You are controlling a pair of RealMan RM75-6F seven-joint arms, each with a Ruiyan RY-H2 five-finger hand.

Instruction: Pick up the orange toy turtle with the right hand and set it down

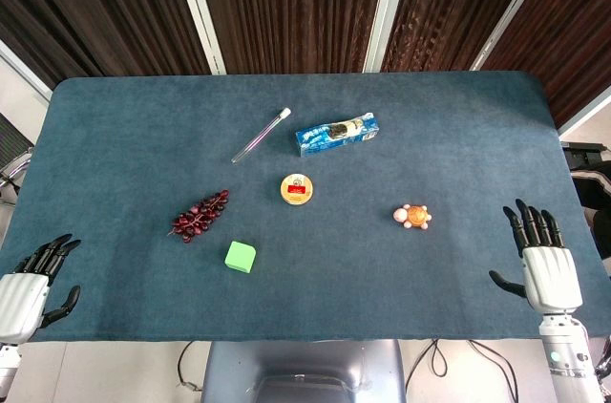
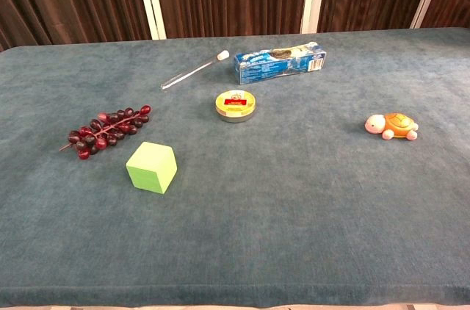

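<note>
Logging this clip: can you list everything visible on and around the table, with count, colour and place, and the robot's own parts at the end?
toy turtle: one, orange shell with pale body, right part of the table, apart from everything else
round tin: one, yellow with red label, centre
blue packet: one, blue and white, behind the tin
tube: one, clear with white cap, left of the packet, lying diagonally
grapes: one bunch, dark red, left of centre
cube: one, light green, near side, right of the grapes
table: one, dark teal cloth
curtains: dark brown, behind the table
left hand: one, white with black fingers, near left corner, holds nothing
right hand: one, same colours, near right edge, fingers apart, holds nothing
</note>
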